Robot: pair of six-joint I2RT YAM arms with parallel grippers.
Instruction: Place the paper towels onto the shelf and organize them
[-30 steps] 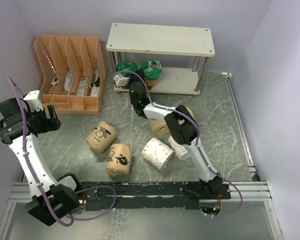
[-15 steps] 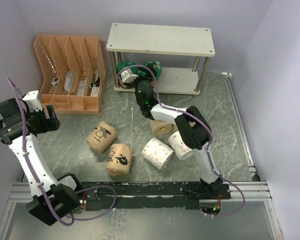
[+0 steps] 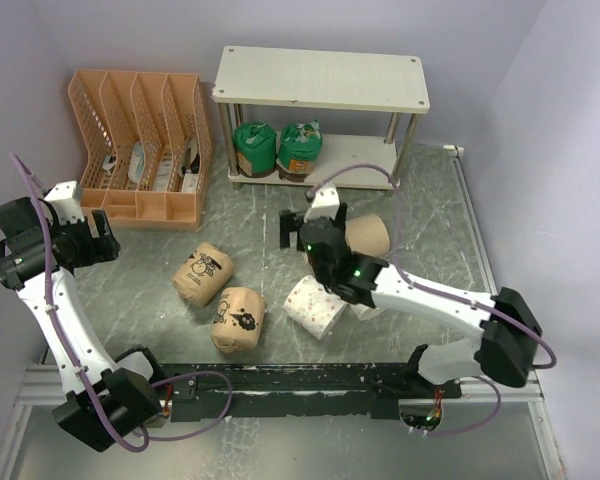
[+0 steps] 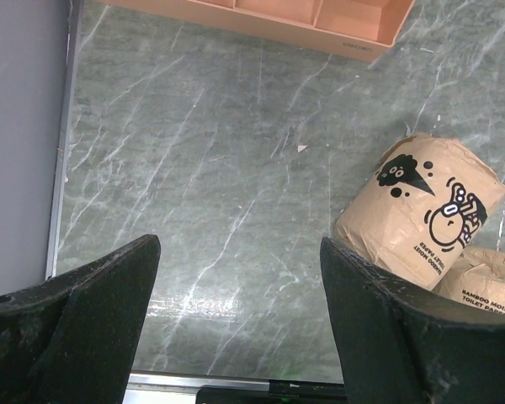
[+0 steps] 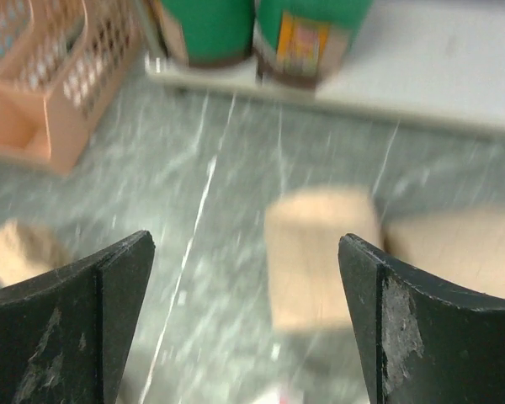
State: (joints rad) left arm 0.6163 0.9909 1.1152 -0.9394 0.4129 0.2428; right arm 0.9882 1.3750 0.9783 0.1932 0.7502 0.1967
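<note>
Now, your left gripper (image 4: pixel 240 252) and right gripper (image 5: pixel 246 252) both hold their jaws wide on nothing. Two green-topped rolls (image 3: pixel 256 148), smooth cylinders, stand upright on the shelf's (image 3: pixel 320 80) lower board. A crinkly printed roll (image 4: pixel 421 206) lies on its side on your marbled desk (image 4: pixel 194 168).

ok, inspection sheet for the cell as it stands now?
Surface: green marbled table, no spills seen.
Job's things: shelf with two green-topped rolls on its lower tier, top board bare. On the table are two printed rolls, one dotted roll and two plain tan rolls. A second dotted roll cannot be made out.
Clutter: orange file organizer, small items in its slots, too small to identify.
Grippers: left tool open, empty. Right tool open, empty, facing the tan rolls.
Cables: purple cable along each arm, nothing seen caught.
Surroundings: pale walls, nothing else seen.
</note>
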